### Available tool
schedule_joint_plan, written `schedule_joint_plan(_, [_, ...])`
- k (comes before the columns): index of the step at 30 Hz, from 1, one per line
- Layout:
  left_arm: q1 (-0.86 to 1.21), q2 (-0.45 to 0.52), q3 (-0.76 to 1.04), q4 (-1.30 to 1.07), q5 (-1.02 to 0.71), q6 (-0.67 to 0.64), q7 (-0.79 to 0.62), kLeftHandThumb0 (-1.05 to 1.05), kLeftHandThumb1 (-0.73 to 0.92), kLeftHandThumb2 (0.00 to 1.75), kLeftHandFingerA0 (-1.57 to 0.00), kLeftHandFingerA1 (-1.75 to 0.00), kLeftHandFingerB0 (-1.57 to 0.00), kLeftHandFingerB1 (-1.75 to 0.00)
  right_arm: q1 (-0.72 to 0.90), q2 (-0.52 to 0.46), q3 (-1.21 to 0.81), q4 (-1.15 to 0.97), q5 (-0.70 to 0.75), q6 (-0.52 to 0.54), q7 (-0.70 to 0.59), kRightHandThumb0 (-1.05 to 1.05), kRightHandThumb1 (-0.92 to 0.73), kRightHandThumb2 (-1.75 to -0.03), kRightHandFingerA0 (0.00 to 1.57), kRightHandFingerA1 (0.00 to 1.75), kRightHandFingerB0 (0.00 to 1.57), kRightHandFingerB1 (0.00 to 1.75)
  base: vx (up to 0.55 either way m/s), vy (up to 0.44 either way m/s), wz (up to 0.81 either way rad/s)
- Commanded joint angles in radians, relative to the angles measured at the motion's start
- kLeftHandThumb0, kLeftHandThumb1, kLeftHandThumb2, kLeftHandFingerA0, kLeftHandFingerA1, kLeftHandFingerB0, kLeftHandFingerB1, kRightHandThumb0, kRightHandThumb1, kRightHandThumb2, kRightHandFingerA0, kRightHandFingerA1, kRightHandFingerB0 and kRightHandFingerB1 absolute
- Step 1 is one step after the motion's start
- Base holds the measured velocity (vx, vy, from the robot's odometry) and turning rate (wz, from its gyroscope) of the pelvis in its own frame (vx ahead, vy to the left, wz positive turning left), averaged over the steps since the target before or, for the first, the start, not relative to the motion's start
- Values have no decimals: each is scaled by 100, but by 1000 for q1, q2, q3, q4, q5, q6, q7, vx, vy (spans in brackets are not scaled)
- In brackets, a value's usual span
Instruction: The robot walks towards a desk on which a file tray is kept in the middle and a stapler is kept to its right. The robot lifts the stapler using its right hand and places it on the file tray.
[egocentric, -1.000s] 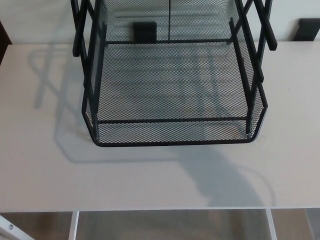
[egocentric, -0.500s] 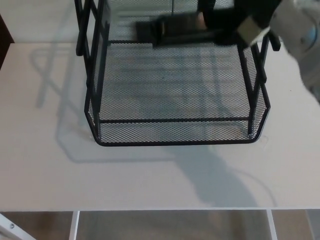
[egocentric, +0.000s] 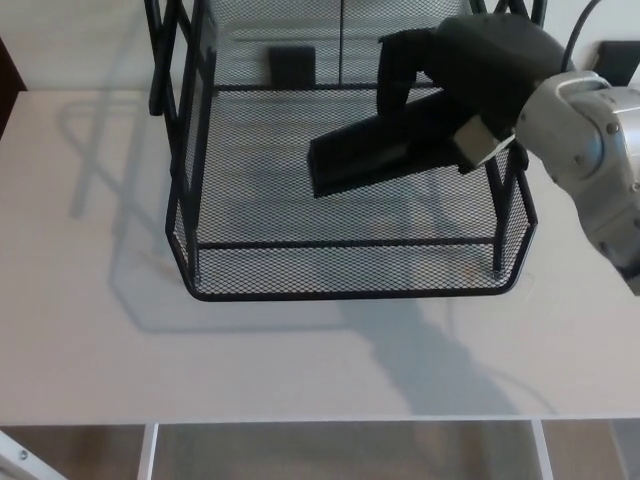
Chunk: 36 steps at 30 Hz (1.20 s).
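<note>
Within the last half second the right hand (egocentric: 478, 72), clenched around the stapler (egocentric: 380, 152), has swung forward and lower over the file tray (egocentric: 350, 288), so the stapler now hangs above its mesh floor, apparently ready for release.

- File tray (egocentric: 350, 292): black wire mesh with a dark metal frame. Low front wall with cut corners, taller side walls, uprights rising out of view at the back. Stands level on the desk (egocentric: 90, 330).
- Stapler (egocentric: 385, 152): black, long, closed. Lies inside the tray's outline, over its right half. Tilted, free end pointing toward the tray's front left. Gripped at its far end by the right hand (egocentric: 470, 70). Contact with the mesh floor cannot be told.
</note>
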<state>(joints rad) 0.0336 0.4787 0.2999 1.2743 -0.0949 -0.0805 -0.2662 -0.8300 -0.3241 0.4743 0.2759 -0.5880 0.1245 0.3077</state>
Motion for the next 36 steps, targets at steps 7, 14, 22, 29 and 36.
schedule_joint_plan(7, [13, 14, -3, -5, -1, -33, -17, -104, 73, 138, -50, -90, -6, -68, -28, 14, 48, -14, -37, 92, 191, -58, -56, -76, 3, 37, 2, 23, 0, 0, 0])
schedule_joint_plan(14, [5, 12, 4, 7, -5, -21, 2, -103, 84, 101, -44, -92, -10, -74, -150, -15, 94, 3, -103, 180, 314, -98, -55, -82, 0, 9, 0, 0, 0, 0, 0])
schedule_joint_plan(22, [11, 18, -10, 0, 6, -31, -6, -104, 83, 103, -46, -95, -10, -75, -230, -46, 77, -10, -96, 153, 342, -99, -57, -90, 0, 13, 0, 0, 0, 0, 0])
schedule_joint_plan(29, [11, 11, 0, 5, -2, -10, 2, -102, 82, 103, -49, -98, -11, -77, -343, -35, 46, -20, -64, 182, 431, -105, -61, -91, 0, 11, 0, 3, 0, 0, 0])
schedule_joint_plan(36, [15, 15, -8, 10, 8, -15, 3, -102, 83, 106, -47, -96, -10, -76, -471, -69, -62, -35, 8, 198, 511, -105, -69, -106, 0, 21, 0, 9, 0, 0, 0])
